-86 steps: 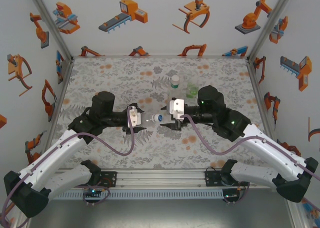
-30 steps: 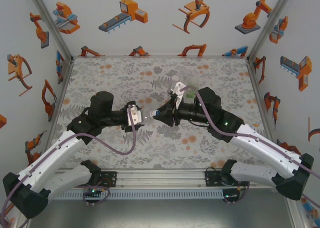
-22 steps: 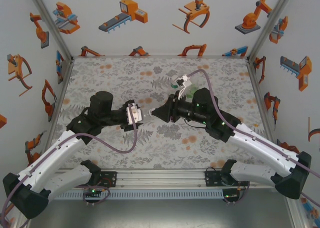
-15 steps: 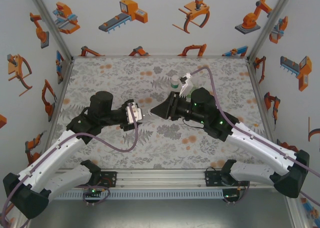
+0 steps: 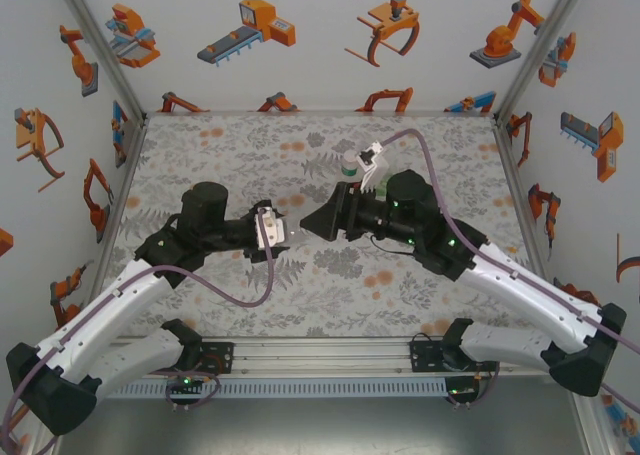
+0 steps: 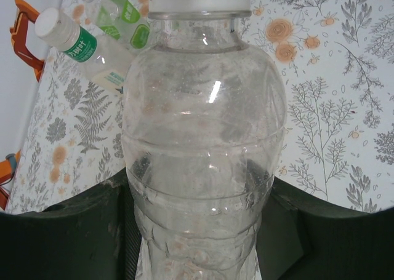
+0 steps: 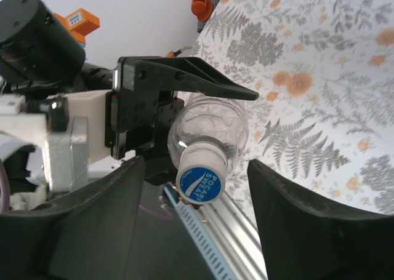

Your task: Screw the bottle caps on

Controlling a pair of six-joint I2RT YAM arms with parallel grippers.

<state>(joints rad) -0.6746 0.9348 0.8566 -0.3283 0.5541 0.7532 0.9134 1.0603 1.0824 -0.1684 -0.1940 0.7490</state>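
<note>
Sideways above the table (image 5: 200,155), the clear bottle (image 6: 203,138) sits clamped in the left gripper (image 6: 200,218), its neck aimed at the right gripper (image 7: 197,169) so the blue cap (image 7: 201,182) faces that tool squarely. The right jaws stand apart around the cap (a gap shows on both sides), placed to close for a twist; how tight the thread is I cannot tell.

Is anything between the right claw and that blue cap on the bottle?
Nothing visible. The right gripper stands open around the blue round plastic cap, clear gaps on both sides. The cap sits on the clear plastic bottle held by the left gripper.
</note>
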